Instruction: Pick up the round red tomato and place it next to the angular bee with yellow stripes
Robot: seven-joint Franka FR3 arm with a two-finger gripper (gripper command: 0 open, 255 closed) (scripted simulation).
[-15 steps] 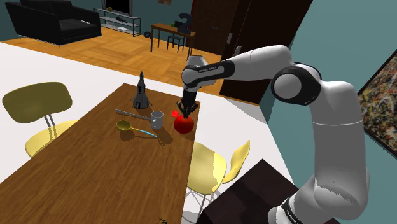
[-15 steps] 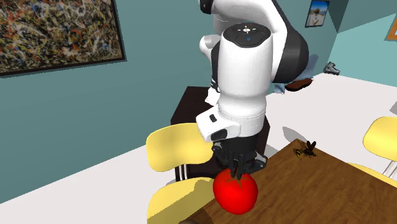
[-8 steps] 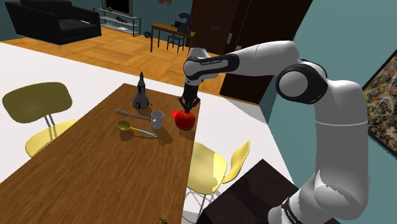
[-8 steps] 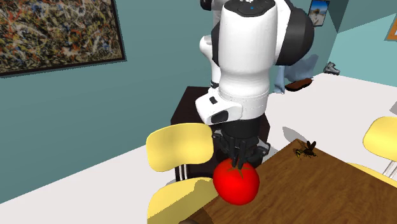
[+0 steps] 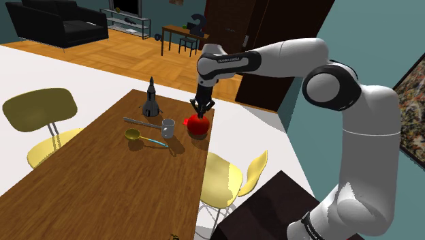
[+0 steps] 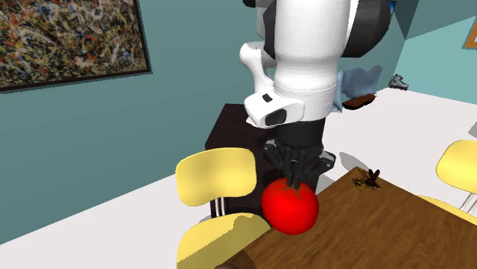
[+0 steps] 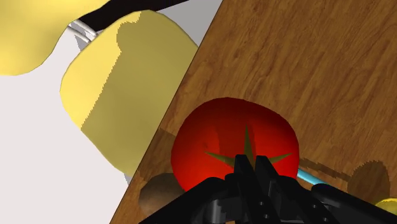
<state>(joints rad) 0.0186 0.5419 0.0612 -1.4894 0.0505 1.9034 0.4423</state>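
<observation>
Tomato (image 6: 290,212) higher w/ claw (image 6: 295,181) — tight grip

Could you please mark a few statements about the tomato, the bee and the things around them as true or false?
1. The gripper is shut on the top of the red tomato. True.
2. The bee touches the tomato. False: it lies well apart from it on the wooden table, toward the second exterior view's right.
3. A yellow chair stands by the table edge near the tomato. True.
4. The metal cup stands on the floor. False: it stands on the table, close to the tomato.
</observation>
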